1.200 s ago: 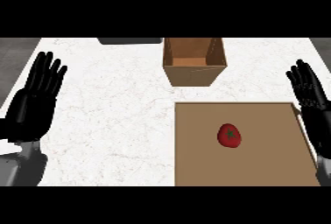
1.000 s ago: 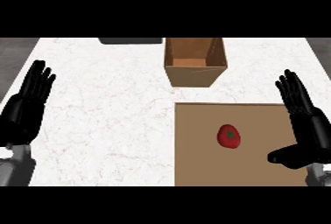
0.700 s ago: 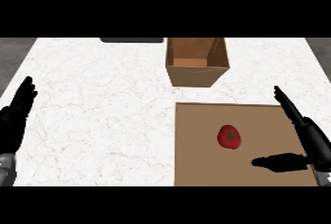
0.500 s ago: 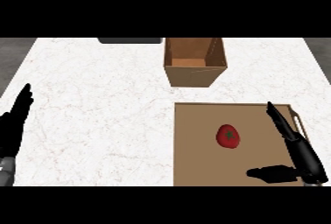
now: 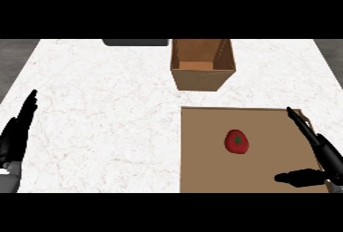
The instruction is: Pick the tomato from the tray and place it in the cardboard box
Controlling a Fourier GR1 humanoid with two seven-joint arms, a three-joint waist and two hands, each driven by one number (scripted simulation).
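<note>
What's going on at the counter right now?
Nothing is held yet. The tomato lies on the tray, untouched. The right hand is open over the tray's right edge, fingers straight and thumb spread, beside the tomato but apart from it. The left hand rests open at the left edge of the counter. The cardboard box stands open beyond the tray.

Marble counter (image 5: 100,113), dark object (image 5: 134,42) at rear

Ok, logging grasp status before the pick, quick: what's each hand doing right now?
Left hand: open, holding nothing.
Right hand: open at the right edge of the tray, holding nothing; tomato untouched.
</note>
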